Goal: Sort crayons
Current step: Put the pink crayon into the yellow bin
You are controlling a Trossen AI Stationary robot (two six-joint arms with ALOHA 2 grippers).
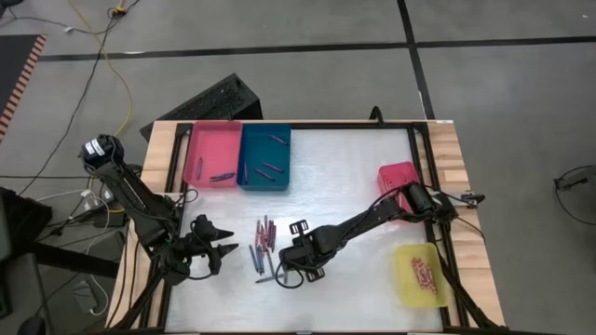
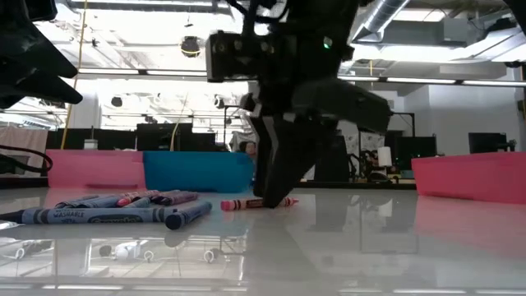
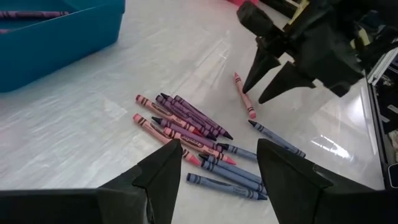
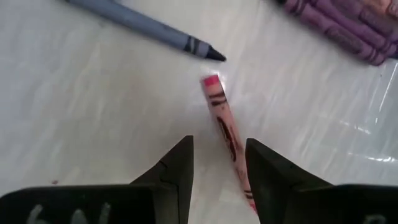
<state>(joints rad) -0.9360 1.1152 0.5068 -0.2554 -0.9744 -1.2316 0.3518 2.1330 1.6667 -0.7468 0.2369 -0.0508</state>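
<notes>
A loose heap of pink, purple and grey-blue crayons point(image 3: 186, 127) lies on the white table point(image 1: 354, 177), between my two grippers. One pink-red crayon point(image 4: 222, 118) lies apart from the heap, flat on the table. My right gripper point(image 4: 219, 142) stands open over it, pointing steeply down. One finger is on each side of the crayon, and the tips are down near the table point(image 2: 275, 199). My left gripper point(image 3: 219, 144) hangs open above the table, left of the heap point(image 1: 223, 249), with nothing between its fingers. My right gripper has the pink-red crayon's lower half point(image 4: 239, 165) lying between its open fingers, close along one finger's inner edge point(image 4: 256, 168). I cannot tell whether that finger touches it. The crayon lies flat on the table and runs along the fingers' gap.
At the far left stand a pink tray point(image 1: 200, 154) and a blue tray point(image 1: 251, 149), each with a few crayons. A red tray point(image 1: 396, 174) is at the right edge. A yellow tray point(image 1: 407, 288) with red crayons is at the near right. A grey-blue crayon point(image 4: 143, 26) lies just beyond my right gripper.
</notes>
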